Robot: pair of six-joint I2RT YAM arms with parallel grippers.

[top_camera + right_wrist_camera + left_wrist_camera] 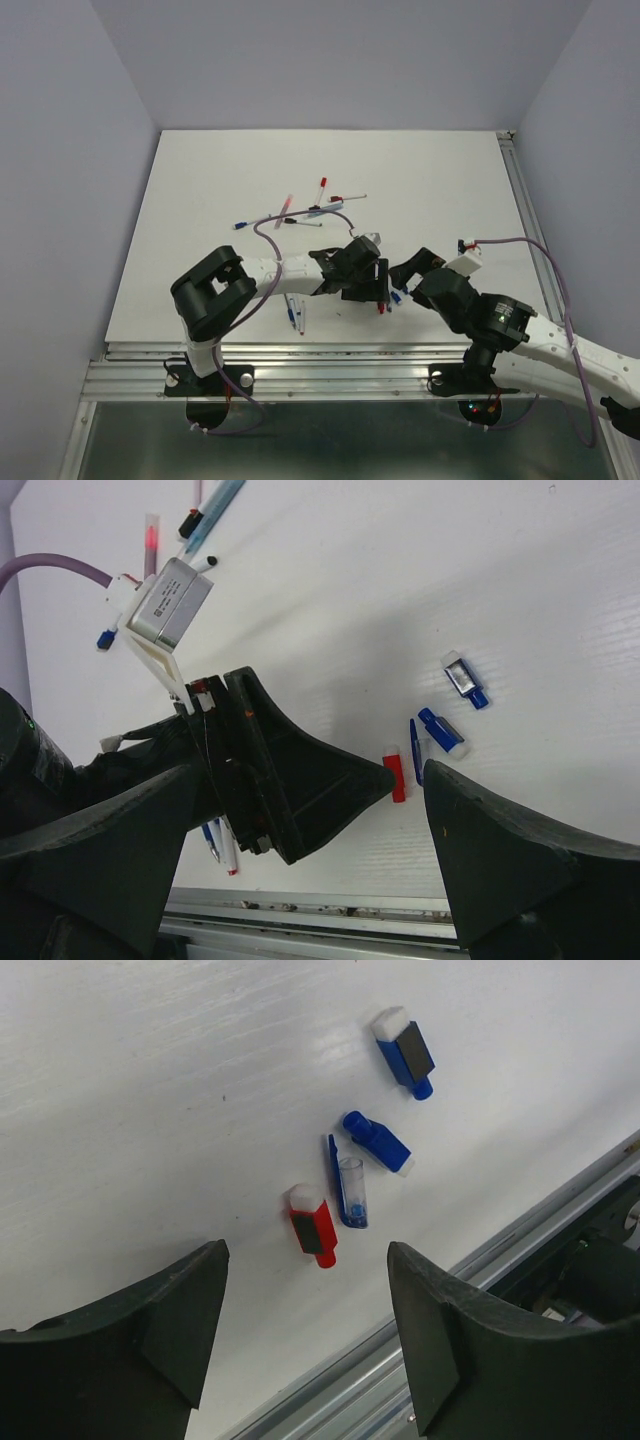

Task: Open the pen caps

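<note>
Left gripper (305, 1305) has jaws apart, holding nothing — the pen caps (313, 1225) lie loose just past them. Right gripper (312, 780) gapes empty too. Dropping looks done — next, grab a capped pen (322, 192).

White table (200, 190), seen from above. The left gripper (366, 282) and right gripper (404, 272) sit low over its near centre, close together; jaw state unreadable from here. Red and blue pen caps (386, 303) lie just beside them, toward the front edge. A cluster of loose pens (305, 210) lies farther back. Two blue-tipped pens (296, 316) lie under the left arm.
</note>
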